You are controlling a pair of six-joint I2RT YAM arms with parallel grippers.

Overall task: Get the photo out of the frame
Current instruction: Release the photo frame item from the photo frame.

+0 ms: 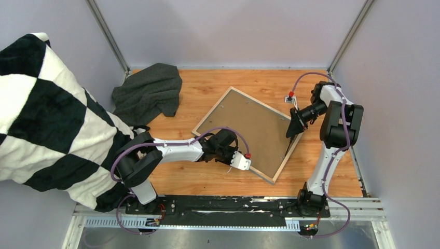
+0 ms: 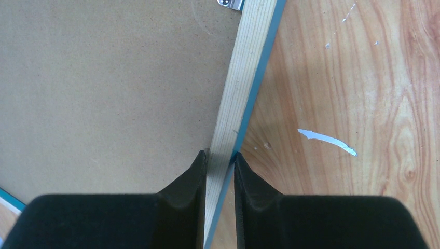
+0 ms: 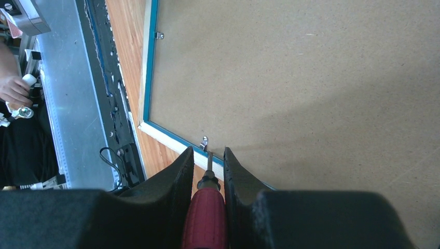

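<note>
Left wrist view alone shows left gripper (image 2: 220, 158) pinched on frame (image 2: 241, 88) pale wood rail; right wrist view alone shows right gripper (image 3: 208, 155) clamping red screwdriver (image 3: 205, 218), tip at metal clip (image 3: 204, 141). Top view: frame face down on table (image 1: 207, 179), backing board (image 1: 249, 129) up, between arms.

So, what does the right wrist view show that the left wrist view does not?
Only the right wrist view: the right gripper holding a red-handled screwdriver, its tip near a metal clip, and a person's hand. Only the left wrist view: the left gripper clamped on the pale wood edge of the frame. Both: the brown backing board, the frame's blue edge, the wooden table.
</note>
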